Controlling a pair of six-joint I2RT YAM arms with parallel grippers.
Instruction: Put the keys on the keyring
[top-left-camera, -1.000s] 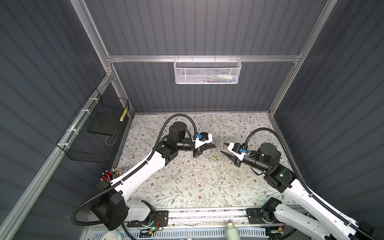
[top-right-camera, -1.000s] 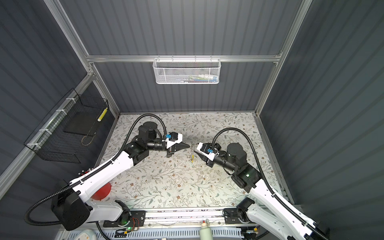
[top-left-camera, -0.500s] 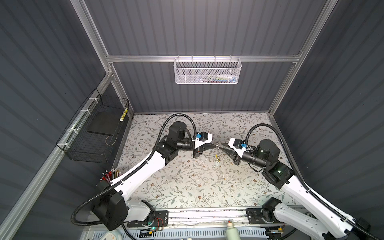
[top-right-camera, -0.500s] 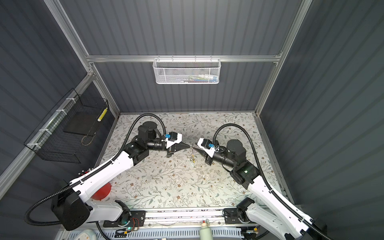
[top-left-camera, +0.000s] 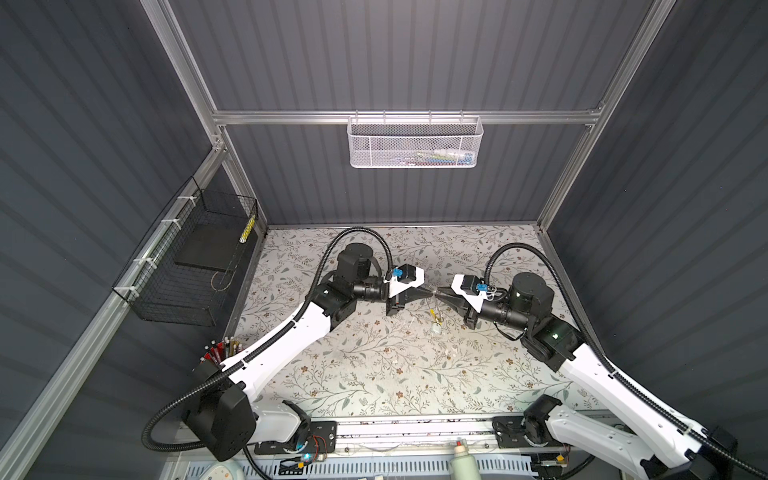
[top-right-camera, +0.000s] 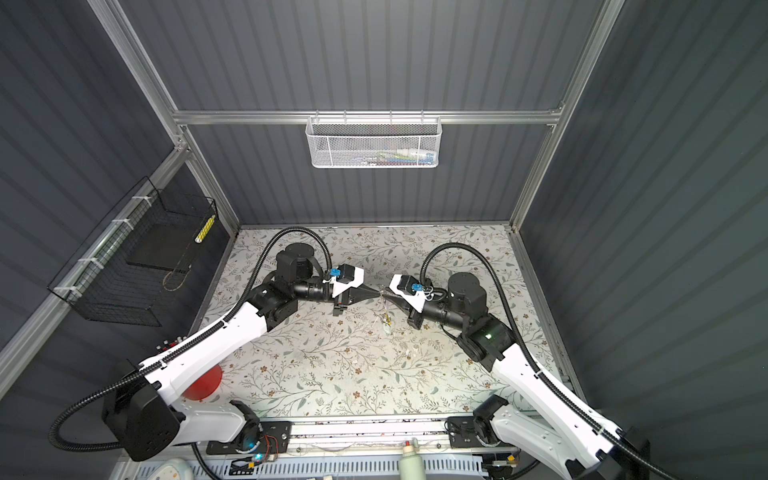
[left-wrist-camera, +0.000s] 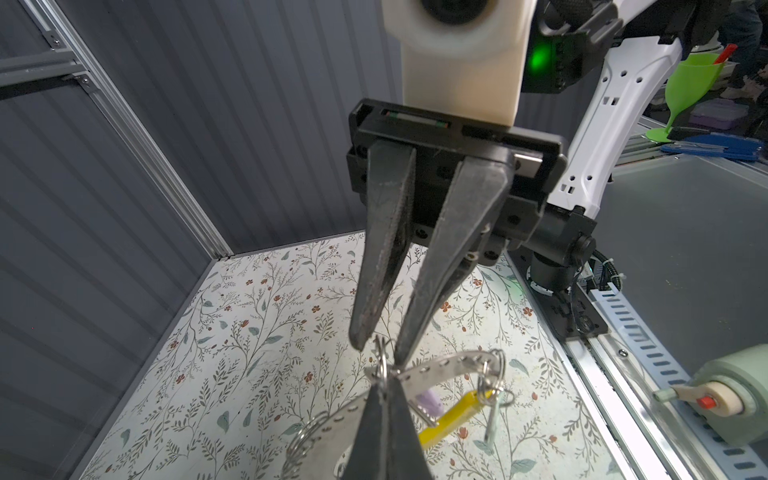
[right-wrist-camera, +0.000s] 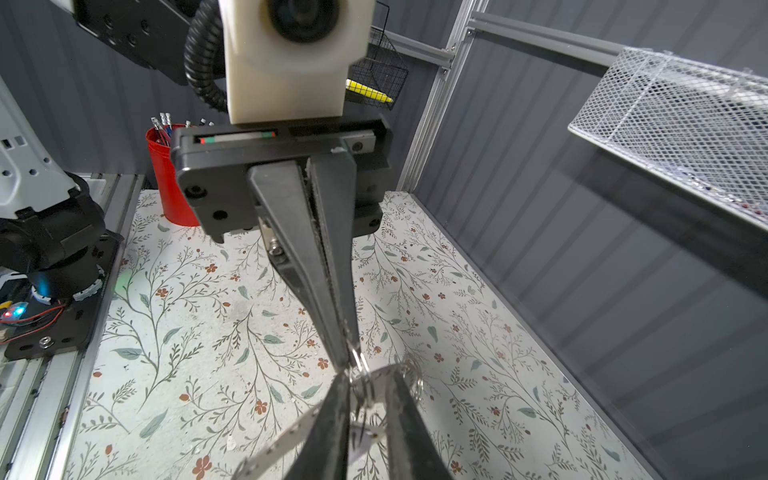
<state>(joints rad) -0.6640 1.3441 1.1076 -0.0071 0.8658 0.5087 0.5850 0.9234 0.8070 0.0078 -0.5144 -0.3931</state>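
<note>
**Mid-threading: keyring up over the bench centre, partly loaded.**
The bench (top-left-camera: 374, 374) is bare, with edges and walls well apart, so you're tight only tip to tip. Left gripper (left-wrist-camera: 384, 390) is clamped on the keyring (left-wrist-camera: 440, 365). Right gripper (left-wrist-camera: 378, 348) has its jaws narrow, bracketing a small split ring (left-wrist-camera: 383, 366). One of the keys (left-wrist-camera: 492, 415) and a yellow tag (left-wrist-camera: 451, 415) already hang on it. How many are left, I can't tell.

Shiny perforated metal keyring (left-wrist-camera: 440, 365); 2 matt black fingers (left-wrist-camera: 386, 249) (rough inner pads).
</note>
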